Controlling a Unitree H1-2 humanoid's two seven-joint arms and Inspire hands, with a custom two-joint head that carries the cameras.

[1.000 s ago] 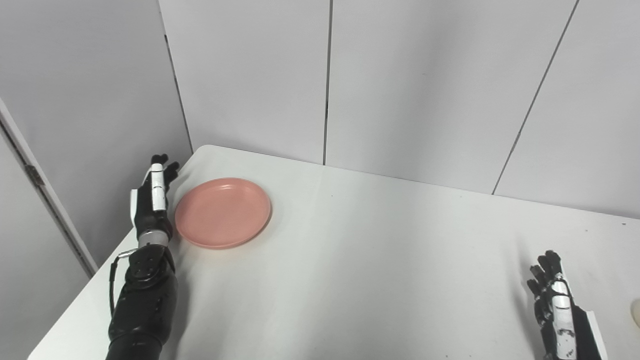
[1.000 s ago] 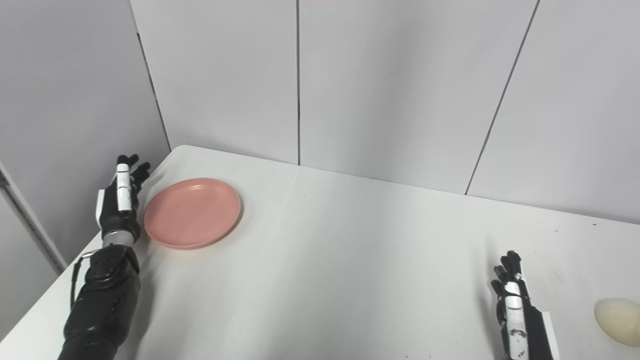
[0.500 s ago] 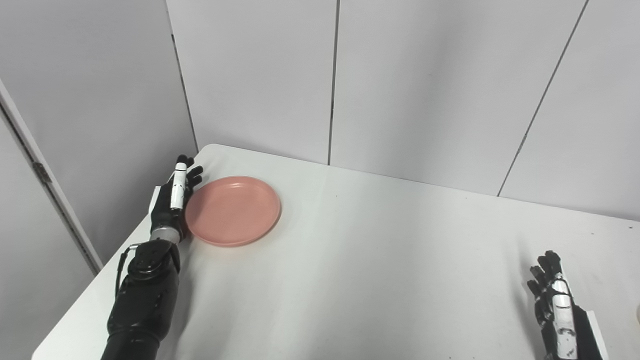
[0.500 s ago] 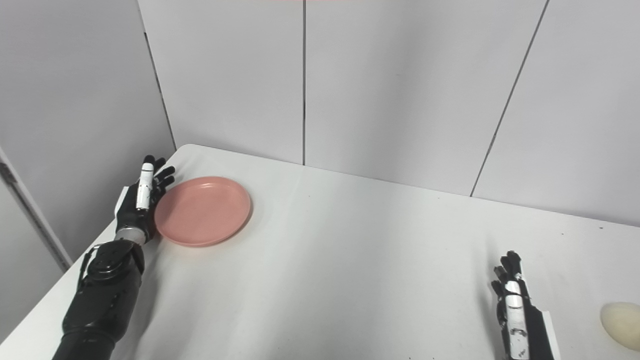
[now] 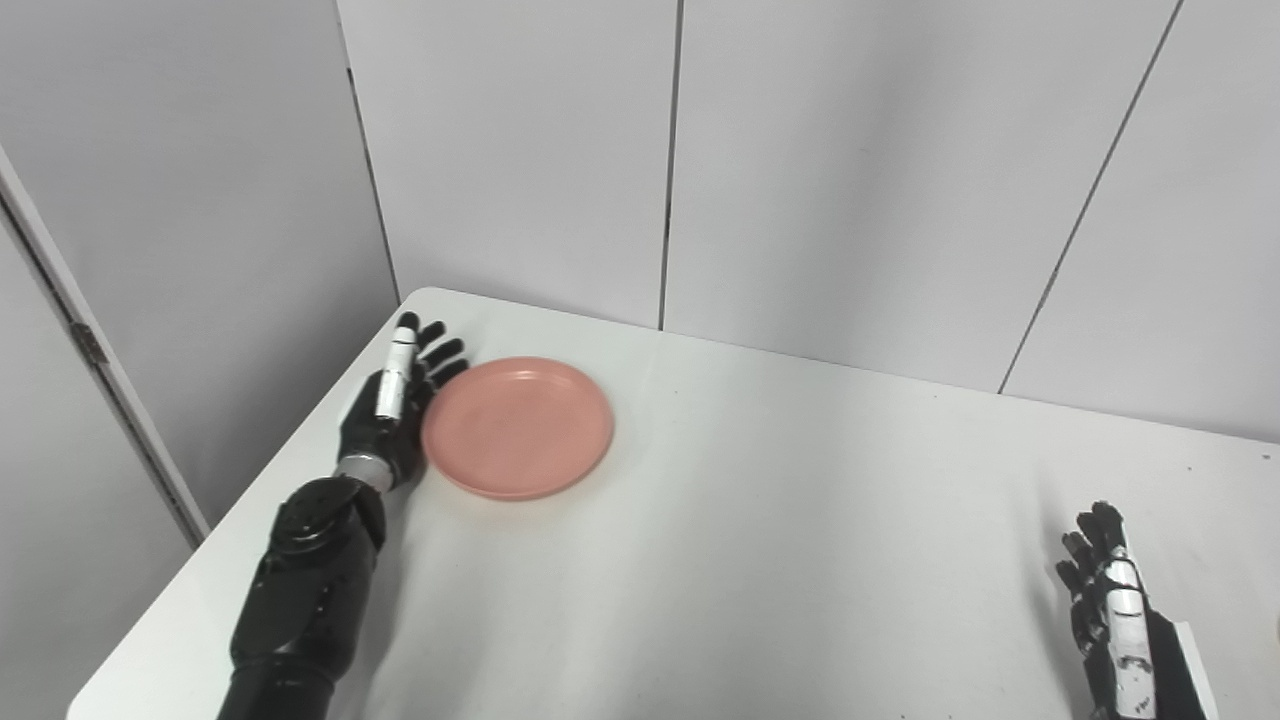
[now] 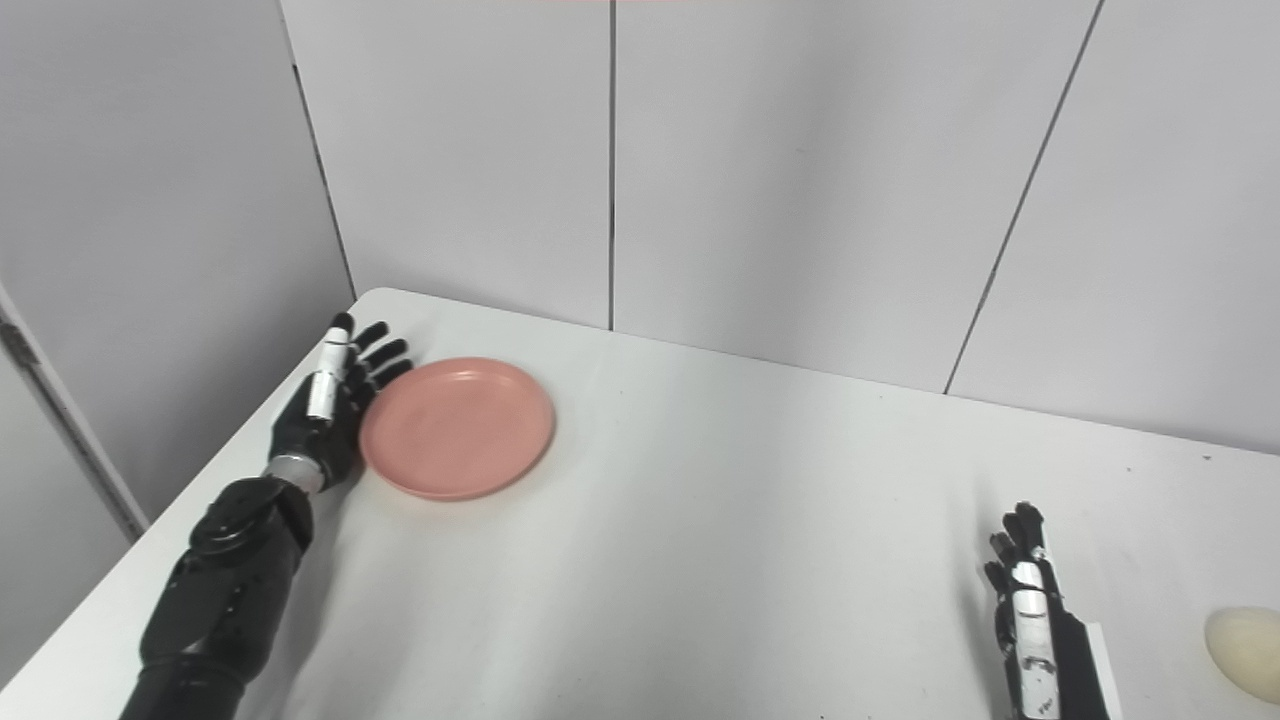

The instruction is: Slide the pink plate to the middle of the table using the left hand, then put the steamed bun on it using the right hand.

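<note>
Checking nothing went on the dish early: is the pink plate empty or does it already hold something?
Empty. The pink plate shows only bare surface, and the steamed bun lies on the table at the far right edge.

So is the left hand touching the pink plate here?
Touching. In the left eye view the left hand lies flat against the pink plate at its left rim, no table showing between them.

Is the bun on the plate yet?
No, the bun lies at the table's right edge, far from the empty plate.
</note>
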